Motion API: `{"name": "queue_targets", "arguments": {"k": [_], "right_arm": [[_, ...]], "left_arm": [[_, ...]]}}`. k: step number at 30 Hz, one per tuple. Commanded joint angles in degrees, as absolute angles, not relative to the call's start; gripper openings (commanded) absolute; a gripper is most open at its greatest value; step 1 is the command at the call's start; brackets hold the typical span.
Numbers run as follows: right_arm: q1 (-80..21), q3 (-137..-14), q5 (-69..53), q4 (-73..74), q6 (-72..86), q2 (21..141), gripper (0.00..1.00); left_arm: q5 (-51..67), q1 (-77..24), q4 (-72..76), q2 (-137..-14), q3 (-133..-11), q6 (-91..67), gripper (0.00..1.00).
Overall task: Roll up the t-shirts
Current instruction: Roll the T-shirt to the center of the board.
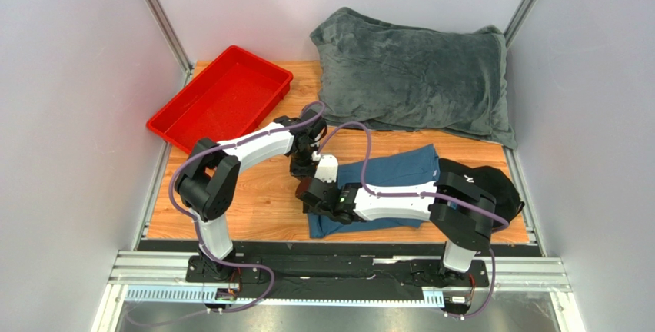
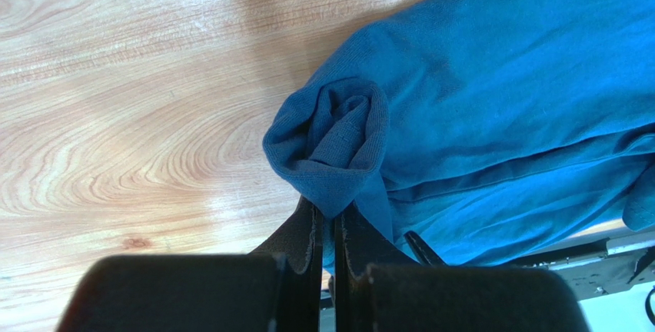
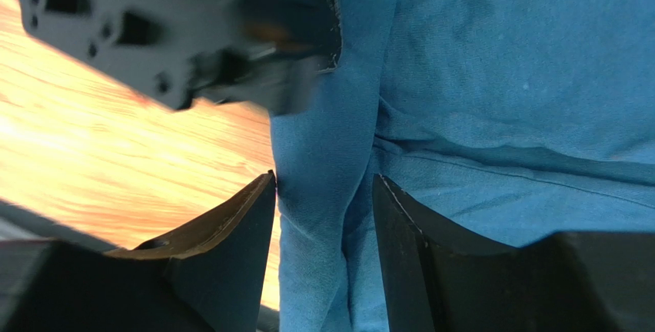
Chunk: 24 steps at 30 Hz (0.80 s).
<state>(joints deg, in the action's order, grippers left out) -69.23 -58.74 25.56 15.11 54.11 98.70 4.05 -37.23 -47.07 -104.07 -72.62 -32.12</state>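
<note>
A dark teal-blue t-shirt [image 1: 400, 174] lies folded into a long strip on the wooden table, and its left end is curled into a small roll [image 2: 338, 136]. My left gripper [image 2: 329, 213] is shut on the edge of that roll, with cloth pinched between its fingertips. Just in front of it, my right gripper [image 3: 324, 194] is open, its fingers standing either side of a fold of the same shirt [image 3: 330, 163]. In the top view the two grippers, left [image 1: 302, 172] and right [image 1: 307, 192], meet at the shirt's left end.
A red tray [image 1: 223, 97] stands at the back left. A large fuzzy grey pillow [image 1: 415, 78] fills the back right. A black cap [image 1: 503, 186] lies at the right edge behind my right arm. Bare wood [image 1: 261, 194] lies left of the shirt.
</note>
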Motion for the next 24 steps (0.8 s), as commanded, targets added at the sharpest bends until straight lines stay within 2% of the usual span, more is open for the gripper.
{"name": "queue_targets", "arguments": {"k": [1, 11, 15, 18, 19, 20, 23, 24], "right_arm": [[-71.7, -65.7, 33.8, 23.7, 49.8, 101.5, 0.54], [-73.7, -73.7, 37.3, 30.1, 46.8, 108.5, 0.56], [-73.7, -75.2, 38.3, 31.3, 46.4, 110.5, 0.52], [-73.8, -75.0, 38.0, 30.7, 46.7, 110.7, 0.36], [-73.7, -74.6, 37.7, 30.2, 47.0, 110.6, 0.22], [-73.7, -73.5, 37.0, 28.8, 47.2, 109.8, 0.18], [-73.0, -70.2, 33.6, 23.2, 48.3, 107.8, 0.12], [-72.7, -66.7, 32.4, 21.2, 48.9, 105.9, 0.11]], "left_arm": [[4.3, -37.0, -48.4, -104.2, -74.6, -31.0, 0.00], [4.6, -37.0, -48.5, -104.5, -74.6, -31.1, 0.00], [4.8, -37.1, -48.5, -104.5, -74.6, -31.1, 0.00], [4.8, -37.1, -48.4, -104.5, -74.6, -31.1, 0.00], [4.8, -37.0, -48.4, -104.6, -74.6, -31.1, 0.00], [4.9, -37.0, -48.4, -104.4, -74.6, -31.0, 0.00], [4.8, -37.1, -48.3, -104.2, -75.0, -30.7, 0.09], [5.4, -37.1, -48.2, -104.0, -75.2, -30.4, 0.18]]}}
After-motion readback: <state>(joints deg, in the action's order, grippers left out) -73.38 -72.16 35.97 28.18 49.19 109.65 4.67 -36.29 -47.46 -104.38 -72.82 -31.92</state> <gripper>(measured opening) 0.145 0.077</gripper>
